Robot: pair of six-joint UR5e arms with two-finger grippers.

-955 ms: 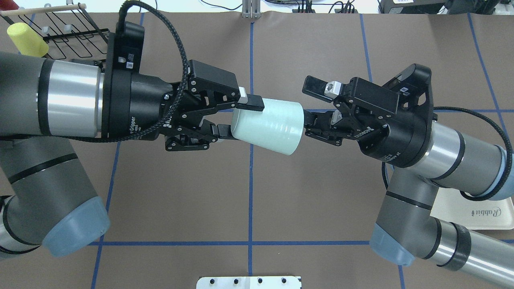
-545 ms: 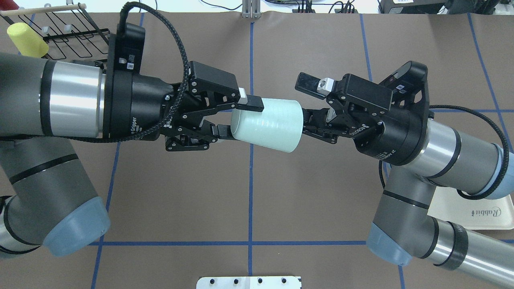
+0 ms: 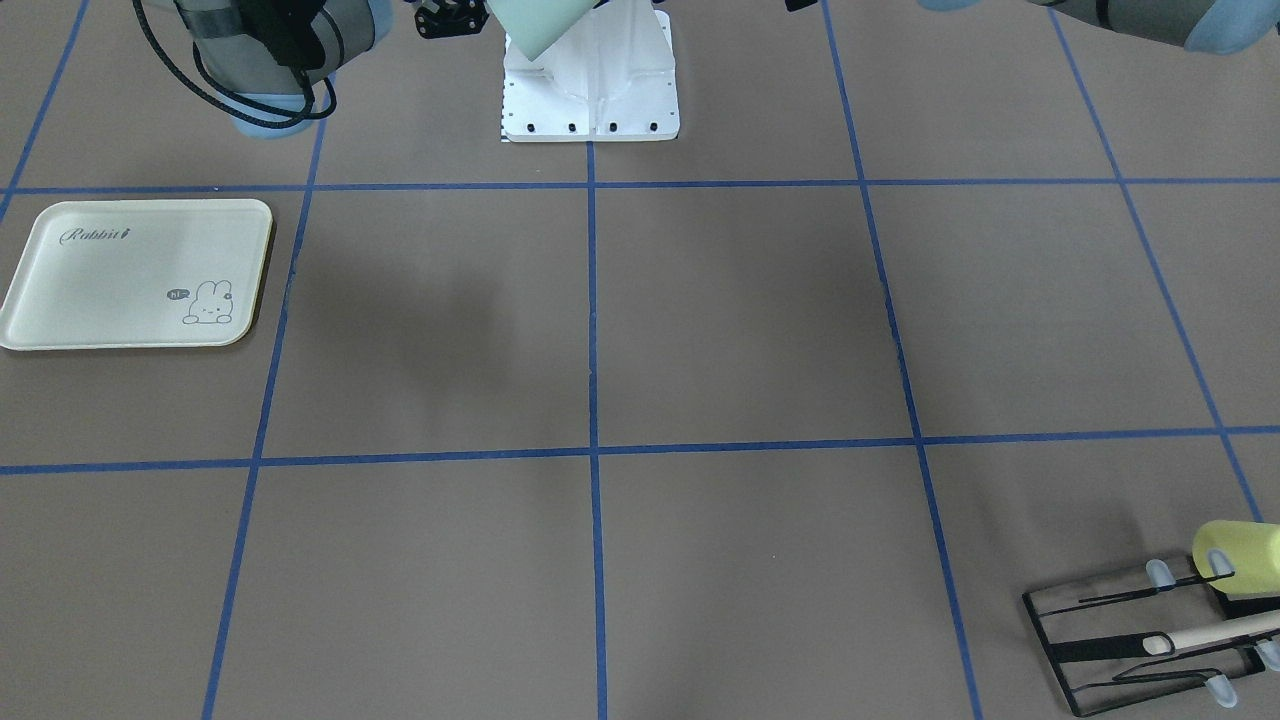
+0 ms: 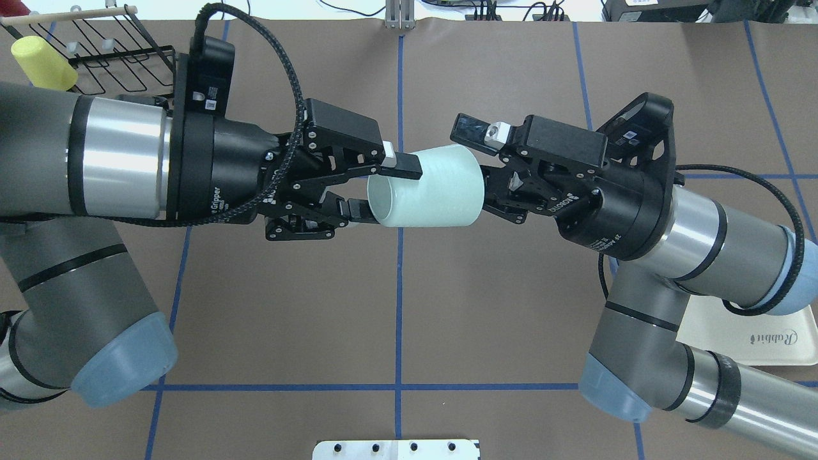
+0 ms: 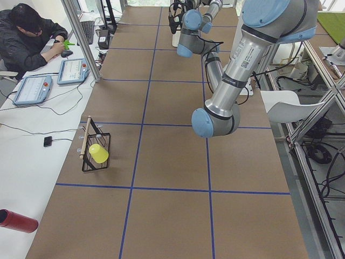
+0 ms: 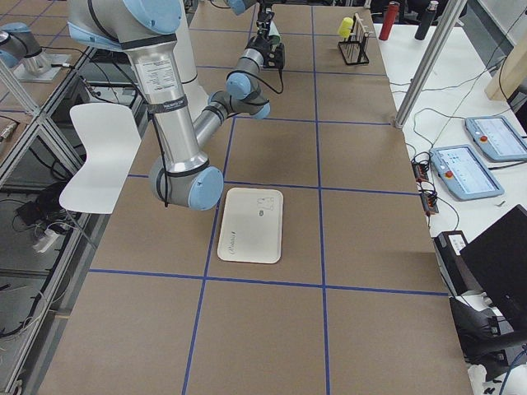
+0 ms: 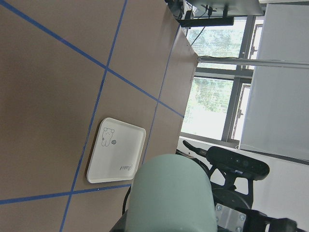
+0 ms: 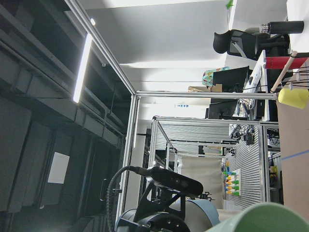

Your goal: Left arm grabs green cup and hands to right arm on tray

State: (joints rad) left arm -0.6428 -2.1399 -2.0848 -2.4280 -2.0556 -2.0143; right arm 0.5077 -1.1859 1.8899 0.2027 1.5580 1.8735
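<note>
Over the table (image 4: pixel 287 306), left gripper (image 4: pixel 381 190) pinches green cup (image 4: pixel 434 188); right gripper (image 4: pixel 482 165) looks spread, lower finger hidden.

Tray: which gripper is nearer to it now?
Right. The right gripper is by the cup, on its side toward the tray; the left gripper holds the cup's rim, farther away.
</note>
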